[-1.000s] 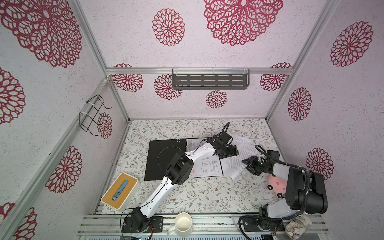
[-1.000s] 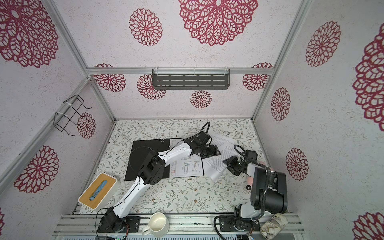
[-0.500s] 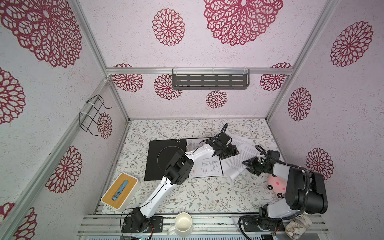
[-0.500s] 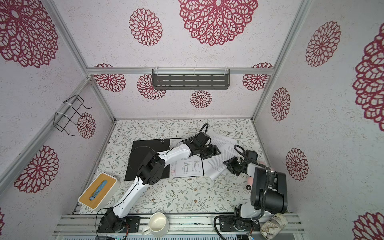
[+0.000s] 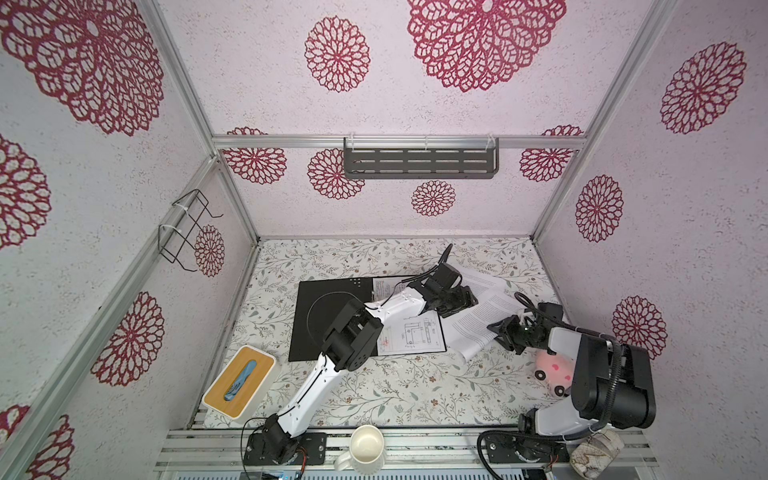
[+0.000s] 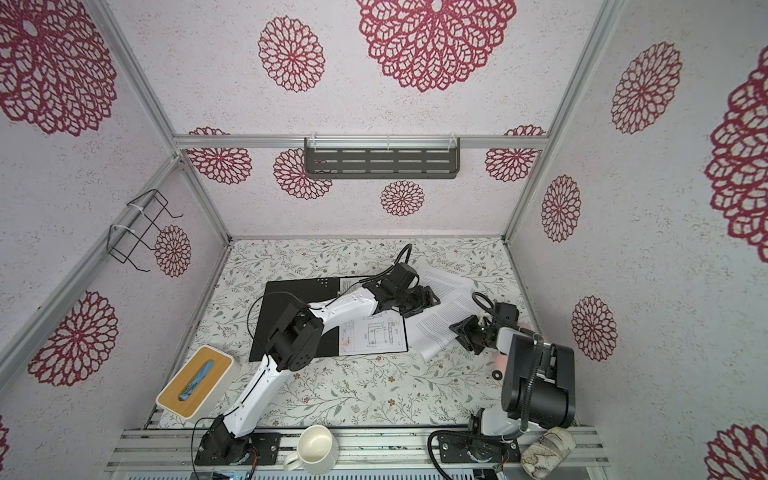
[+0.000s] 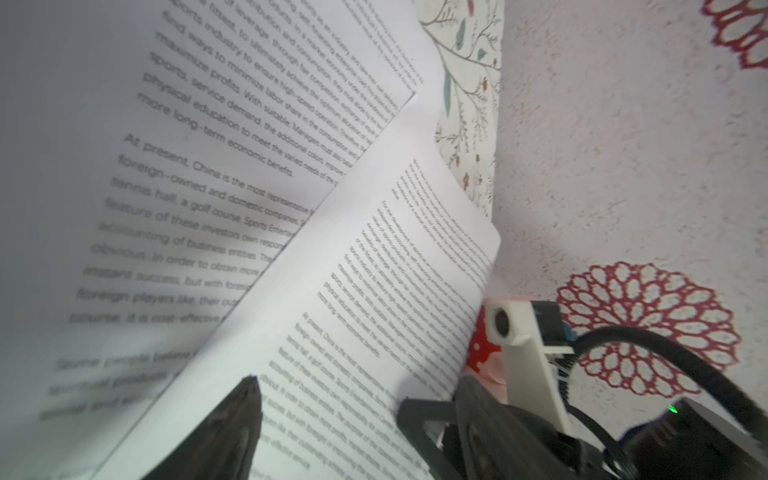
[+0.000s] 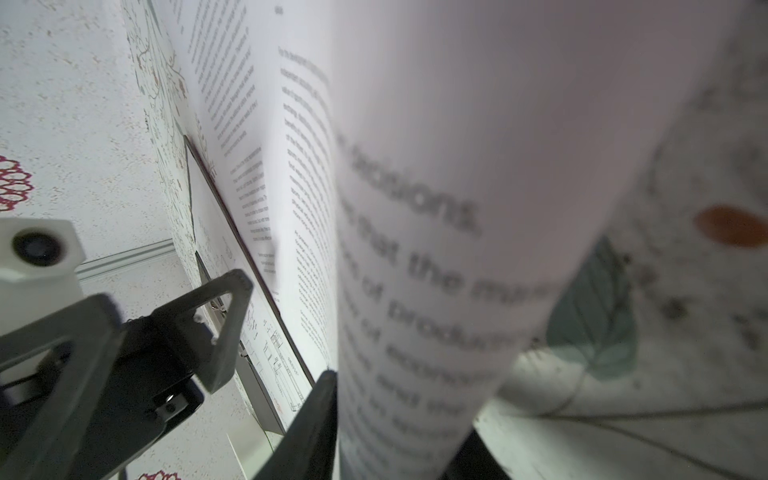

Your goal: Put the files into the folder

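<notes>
Rough white walls [image 5: 374, 216] printed with red rosettes close the table [image 5: 395, 399] on three sides. Its cloth of grey-green leaf sprigs lies flat. The widest bare stretch is the front half, between the two arm bases, while only a narrow strip runs between the folder [image 5: 309, 332] and the left wall. The folder lies open and flat, matt black inside, left of the middle, with its edges roughly square to the table. On its right half rests the drawing sheet [image 5: 415, 338], thin white paper with black line work, lying inside the folder's front and right edges. Beside that right edge two printed pages overlap. The far text sheet [image 5: 484, 280] lies flat on the cloth, and the near text sheet [image 5: 469, 328] lies over it, its right edge raised and bowed, close to the right wall. A wood-topped tissue box [image 5: 226, 392] sits in the front left corner and a pink toy [image 5: 555, 368] by the right wall. The left tool [image 5: 461, 305] hangs over the far text sheet near the folder's far right corner, its fingers [image 8: 228, 340] wide apart and holding nothing. The right tool [image 5: 498, 334] has its jaws drawn in on the near text sheet's curled edge, with the paper loose between them.
</notes>
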Controlling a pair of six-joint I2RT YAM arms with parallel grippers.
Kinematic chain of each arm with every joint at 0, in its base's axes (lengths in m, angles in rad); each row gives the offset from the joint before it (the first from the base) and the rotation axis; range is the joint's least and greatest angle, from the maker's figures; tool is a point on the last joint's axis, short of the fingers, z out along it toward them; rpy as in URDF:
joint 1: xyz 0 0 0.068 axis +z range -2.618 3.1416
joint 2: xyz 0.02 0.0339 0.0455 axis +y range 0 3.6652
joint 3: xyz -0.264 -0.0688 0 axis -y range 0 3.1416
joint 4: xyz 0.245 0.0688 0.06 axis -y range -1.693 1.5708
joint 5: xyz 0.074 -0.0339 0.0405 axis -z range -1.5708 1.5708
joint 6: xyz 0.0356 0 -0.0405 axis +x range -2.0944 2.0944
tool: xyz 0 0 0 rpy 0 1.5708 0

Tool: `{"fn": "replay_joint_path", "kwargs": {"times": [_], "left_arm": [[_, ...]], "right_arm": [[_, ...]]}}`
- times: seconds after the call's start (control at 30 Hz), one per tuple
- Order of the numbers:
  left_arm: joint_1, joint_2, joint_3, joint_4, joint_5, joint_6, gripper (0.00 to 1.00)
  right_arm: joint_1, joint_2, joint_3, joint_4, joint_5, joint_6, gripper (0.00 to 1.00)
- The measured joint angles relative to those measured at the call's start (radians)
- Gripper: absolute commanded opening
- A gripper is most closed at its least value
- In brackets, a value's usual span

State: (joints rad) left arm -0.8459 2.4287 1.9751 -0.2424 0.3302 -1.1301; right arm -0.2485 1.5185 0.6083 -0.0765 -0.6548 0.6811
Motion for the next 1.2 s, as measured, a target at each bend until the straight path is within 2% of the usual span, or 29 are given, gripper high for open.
{"fn": "replay_joint_path", "kwargs": {"times": [0.3,0.7,0.97,1.2], "left_arm": [[-0.060,-0.259,-0.315,0.148,-0.048,-0.098,0.77],[-0.167,-0.433,-0.681,0.287,-0.176,-0.238,0.78],[-0.236,-0.465,-0.809,0.444,-0.243,-0.335,0.78],[-0.257,-0.465,-0.864,0.546,-0.275,-0.393,0.78]], "right_arm": [[-0.002,0.000,0.000,-0.014,0.005,-0.002,0.38],[-0.004,-0.003,0.000,-0.024,0.030,-0.007,0.38],[-0.004,-0.003,0.000,-0.027,0.041,-0.008,0.38],[-0.004,-0.005,0.000,-0.028,0.049,-0.008,0.38]]}}
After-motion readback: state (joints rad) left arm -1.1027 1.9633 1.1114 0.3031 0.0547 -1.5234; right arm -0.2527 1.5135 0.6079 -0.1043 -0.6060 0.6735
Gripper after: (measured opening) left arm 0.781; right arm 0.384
